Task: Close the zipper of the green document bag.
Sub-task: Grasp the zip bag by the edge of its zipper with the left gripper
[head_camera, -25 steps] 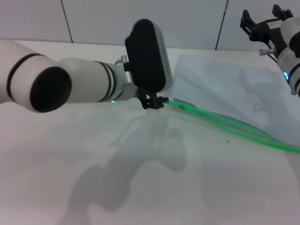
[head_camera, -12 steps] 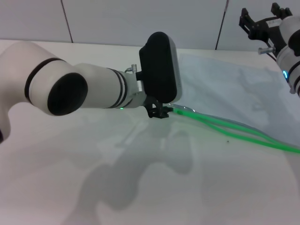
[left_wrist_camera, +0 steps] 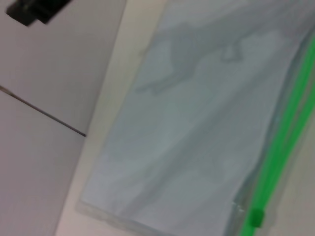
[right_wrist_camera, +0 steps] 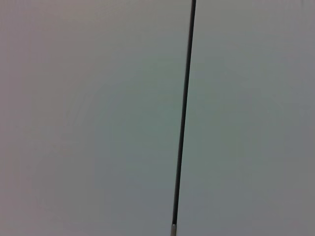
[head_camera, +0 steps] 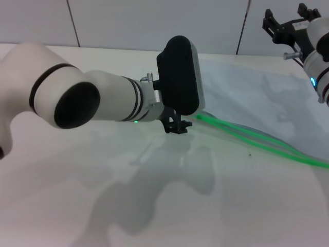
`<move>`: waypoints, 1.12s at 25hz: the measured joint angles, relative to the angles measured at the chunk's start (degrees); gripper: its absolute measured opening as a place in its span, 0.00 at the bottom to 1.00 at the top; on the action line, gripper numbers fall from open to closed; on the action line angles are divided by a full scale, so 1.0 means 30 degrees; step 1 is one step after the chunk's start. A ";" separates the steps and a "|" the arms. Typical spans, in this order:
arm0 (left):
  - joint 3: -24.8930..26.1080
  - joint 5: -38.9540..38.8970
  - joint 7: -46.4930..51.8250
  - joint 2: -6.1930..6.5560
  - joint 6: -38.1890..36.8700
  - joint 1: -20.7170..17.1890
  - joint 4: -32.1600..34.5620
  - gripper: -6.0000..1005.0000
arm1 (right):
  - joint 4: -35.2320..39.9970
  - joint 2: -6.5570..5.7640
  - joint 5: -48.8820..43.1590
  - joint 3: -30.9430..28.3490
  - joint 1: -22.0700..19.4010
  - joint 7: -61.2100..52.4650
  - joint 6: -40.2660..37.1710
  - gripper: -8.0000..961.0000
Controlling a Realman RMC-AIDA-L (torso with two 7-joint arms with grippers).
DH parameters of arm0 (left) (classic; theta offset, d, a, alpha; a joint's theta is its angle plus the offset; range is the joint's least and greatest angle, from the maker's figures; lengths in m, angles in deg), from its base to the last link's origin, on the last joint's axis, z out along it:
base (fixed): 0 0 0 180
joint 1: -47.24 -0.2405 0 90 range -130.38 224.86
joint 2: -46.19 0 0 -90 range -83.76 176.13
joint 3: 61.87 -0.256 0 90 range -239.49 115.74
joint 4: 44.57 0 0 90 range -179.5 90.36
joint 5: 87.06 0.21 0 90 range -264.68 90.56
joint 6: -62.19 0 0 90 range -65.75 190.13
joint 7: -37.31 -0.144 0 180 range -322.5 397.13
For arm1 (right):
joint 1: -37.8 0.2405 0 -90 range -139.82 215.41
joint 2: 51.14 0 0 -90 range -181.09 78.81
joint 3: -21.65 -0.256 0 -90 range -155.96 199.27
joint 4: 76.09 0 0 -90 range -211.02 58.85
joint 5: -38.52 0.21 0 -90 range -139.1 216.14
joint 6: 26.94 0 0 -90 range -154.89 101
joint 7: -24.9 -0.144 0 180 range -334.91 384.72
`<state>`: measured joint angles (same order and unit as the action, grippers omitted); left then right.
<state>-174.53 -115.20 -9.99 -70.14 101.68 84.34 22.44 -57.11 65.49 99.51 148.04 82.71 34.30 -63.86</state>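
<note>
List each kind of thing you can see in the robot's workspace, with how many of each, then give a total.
Green document bag: 1
Zipper with green slider tab: 1
Robot grippers: 2, the left gripper at the zipper's end, the right gripper raised at the far right
Table: 1
Total: 5

Hidden behind the bulky black wrist housing of the left gripper (head_camera: pixel 175 126): the near end of the thin bright green plastic zipper (head_camera: pixel 247 135) and whether the fingers stand apart or together

Cut off by the head view's right edge: the far end of that zipper, a corner of the flat translucent grey-clear green document bag (head_camera: pixel 257 98), and most of the raised right gripper (head_camera: pixel 288 28)

Blurred in the left wrist view: the small green slider tab (left_wrist_camera: pixel 255 217), partly cropped below, contact with anything impossible to judge
</note>
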 joint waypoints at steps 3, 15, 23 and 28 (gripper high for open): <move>-0.0256 0.0269 0.0483 0.0009 -0.0015 0.0015 0.0022 0.75 | 0.0000 0.0001 0.0000 0.0000 0.0000 -0.0001 -0.0001 0.85; -0.0404 0.0881 0.0419 -0.0007 -0.2258 0.0632 -0.2149 0.73 | 0.0002 0.0000 0.0000 0.0000 0.0115 0.0000 0.0000 0.85; -0.0499 0.0884 0.0399 -0.0020 -0.3388 0.0756 -0.2523 0.72 | 0.0001 -0.0001 0.0001 0.0000 0.0162 -0.0091 0.0000 0.85; -0.0994 0.0885 0.0369 -0.0003 -0.3953 0.0758 -0.2538 0.71 | 0.0001 0.0000 0.0001 -0.0001 0.0186 -0.0209 0.0000 0.85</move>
<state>-177.52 -112.54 -8.88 -70.15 89.82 86.62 14.83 -57.10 65.49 99.52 148.03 83.27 33.68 -63.86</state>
